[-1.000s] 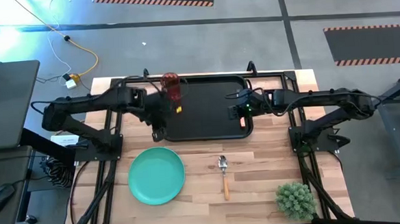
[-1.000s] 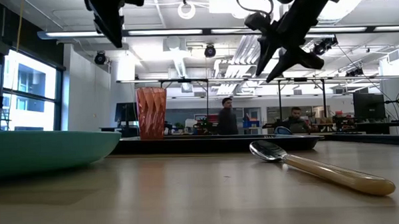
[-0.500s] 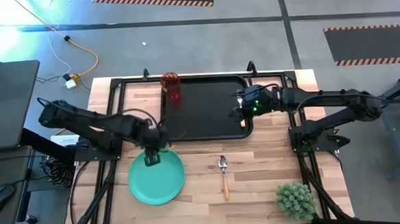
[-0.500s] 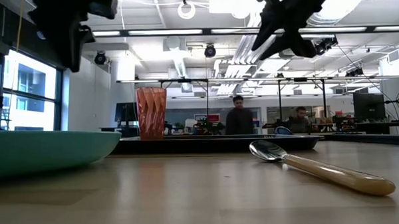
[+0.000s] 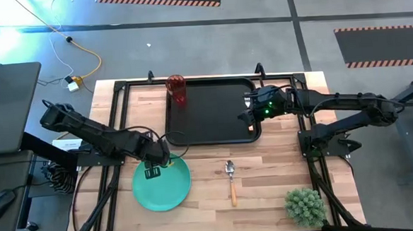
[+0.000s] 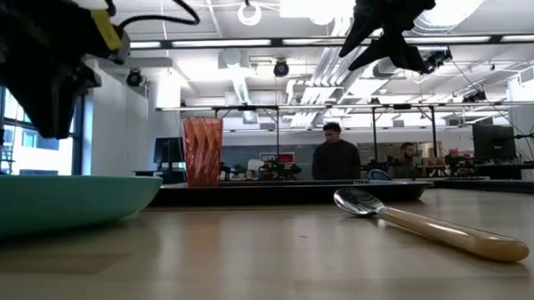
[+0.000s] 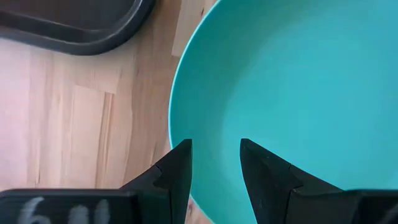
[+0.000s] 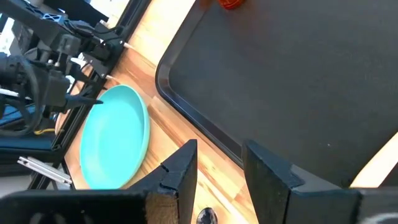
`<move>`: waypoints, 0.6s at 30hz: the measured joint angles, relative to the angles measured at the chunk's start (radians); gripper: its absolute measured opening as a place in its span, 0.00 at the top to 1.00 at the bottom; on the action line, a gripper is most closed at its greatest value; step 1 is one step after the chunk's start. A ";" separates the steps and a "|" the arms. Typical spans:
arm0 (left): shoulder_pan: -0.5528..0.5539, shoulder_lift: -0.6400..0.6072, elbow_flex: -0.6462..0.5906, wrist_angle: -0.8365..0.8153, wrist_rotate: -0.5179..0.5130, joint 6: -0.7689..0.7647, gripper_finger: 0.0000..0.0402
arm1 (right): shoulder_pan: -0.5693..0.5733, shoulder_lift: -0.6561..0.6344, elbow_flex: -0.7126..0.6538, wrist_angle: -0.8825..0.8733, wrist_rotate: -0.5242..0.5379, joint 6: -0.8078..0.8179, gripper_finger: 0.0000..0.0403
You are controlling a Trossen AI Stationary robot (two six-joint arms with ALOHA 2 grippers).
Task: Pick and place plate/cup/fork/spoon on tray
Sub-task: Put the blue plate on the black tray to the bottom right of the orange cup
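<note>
— Which of your arms is nearer the round turquoise-green plate (image 5: 161, 181)?

— My left. My left gripper (image 5: 153, 171) hangs over the plate's rim on the side facing the large black rectangular tray (image 5: 214, 133), fingers parted and holding nothing. In my left wrist view the two dark fingers (image 7: 177, 171) straddle the plate's edge, bare wood on one side and turquoise on the other — that is the relation the grasp turns on, I judge.

— And where does the plate lie?

— On the wooden table (image 5: 267, 190), just beside the tray's near left corner, not on it. The tray lies right beside my hand, on the side away from the plate, so the carry should be short.

— Your other arm?

— My right gripper (image 5: 251, 113) hovers above the tray's right edge, fingers apart and empty, waiting.

— What else is placed?

— The small translucent red tumbler (image 5: 177, 89) stands upright at the tray's far left corner. The spoon with silver bowl and orange-tan handle (image 5: 231, 179) lies on the table right of the plate, its long axis running toward the tray, bowl nearest it.
</note>
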 joint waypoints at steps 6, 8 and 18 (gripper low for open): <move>0.008 0.000 -0.063 0.012 -0.001 -0.010 0.69 | 0.000 0.000 0.000 0.000 -0.001 -0.004 0.71; 0.013 0.000 -0.081 0.014 -0.001 -0.018 0.69 | 0.000 0.000 0.000 0.000 -0.001 -0.003 0.71; 0.063 0.000 -0.137 0.060 -0.003 0.000 0.69 | 0.000 0.000 0.000 0.000 0.000 -0.004 0.71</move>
